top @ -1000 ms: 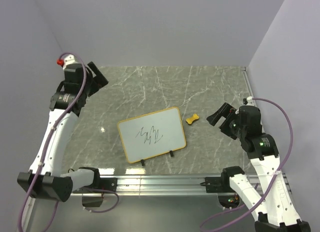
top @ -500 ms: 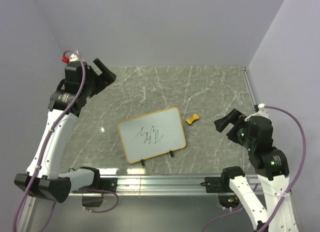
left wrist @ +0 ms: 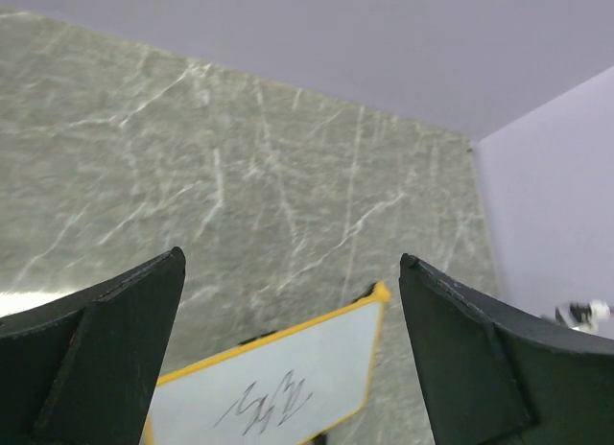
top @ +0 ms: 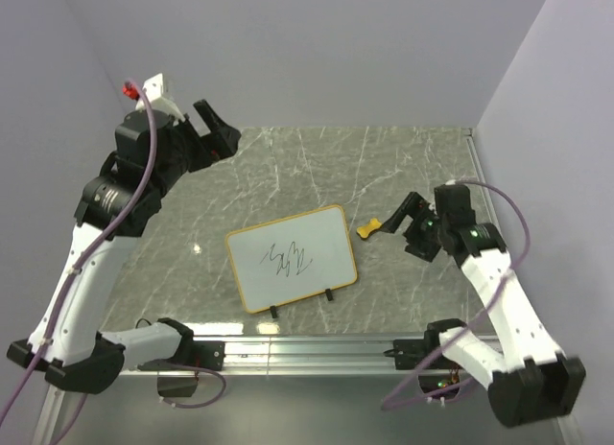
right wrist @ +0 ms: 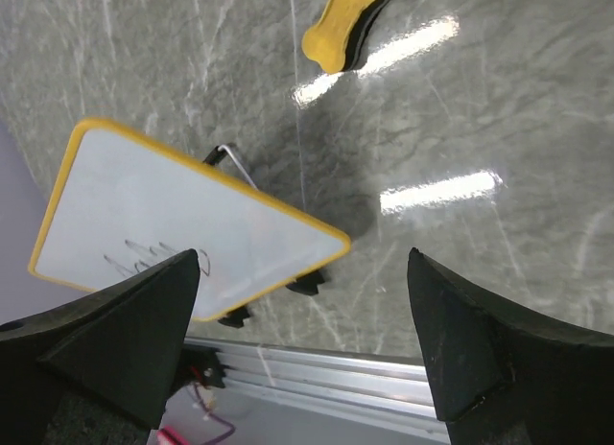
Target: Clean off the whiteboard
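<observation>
The whiteboard (top: 291, 258) stands propped at a tilt at the middle of the marble table, yellow-framed, with a dark scribble (top: 288, 260) on it and two black feet at its near edge. A small yellow bone-shaped eraser (top: 368, 228) lies just right of it. My right gripper (top: 401, 226) hovers open right beside the eraser, with nothing between its fingers. Its wrist view looks down on the whiteboard (right wrist: 173, 224) and the eraser (right wrist: 345, 28), seen beyond the right gripper (right wrist: 304, 255). My left gripper (top: 219, 136) is raised open at the far left. The whiteboard (left wrist: 278, 387) shows below the left gripper (left wrist: 290, 258).
An aluminium rail (top: 307, 347) runs along the near table edge, seen also as the rail (right wrist: 317, 378) in the right wrist view. Lavender walls close the back and both sides. A metal strip (top: 477, 167) borders the table's right edge.
The right arm swung left and forward, bringing its gripper beside the eraser. The left arm rose and its gripper moved further back and right. Whiteboard and eraser stayed put.
</observation>
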Robot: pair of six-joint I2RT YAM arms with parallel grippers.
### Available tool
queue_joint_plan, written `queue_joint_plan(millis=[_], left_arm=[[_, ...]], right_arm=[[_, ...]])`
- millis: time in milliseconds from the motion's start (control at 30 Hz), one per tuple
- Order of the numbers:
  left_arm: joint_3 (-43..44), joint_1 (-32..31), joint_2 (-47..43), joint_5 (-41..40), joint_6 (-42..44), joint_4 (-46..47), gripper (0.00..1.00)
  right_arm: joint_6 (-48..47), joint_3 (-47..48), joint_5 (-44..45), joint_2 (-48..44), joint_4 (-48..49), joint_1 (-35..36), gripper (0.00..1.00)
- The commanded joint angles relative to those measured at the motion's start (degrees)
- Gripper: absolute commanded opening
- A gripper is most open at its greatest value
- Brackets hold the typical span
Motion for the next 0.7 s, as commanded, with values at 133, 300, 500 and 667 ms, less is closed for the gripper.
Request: queue_joint_plan(millis=[133,300,500,667], left_arm=[[-9.6,-0.1,-9.4,-2.7,5.6,-1.6,0.99],[-13.9,-0.2,-13.2,0.8,4.6,-1.6,0.99],[-18.1,-0.2,-14.1,3.8,5.8,-2.9,0.99],[-17.7,-0.2,-12.2,3.9,9.0,-3.2,1.00]], right_arm=[[5.7,1.7,-4.0,16.2,9.9,0.5,0.96],[6.5,6.3,-2.9,28.0,12.2,1.3,0.96],[6.7,15.0,-0.8,41.0,11.1,2.7,0.93],[8.2,17.8,2.9,46.5,12.1,2.7,0.91]])
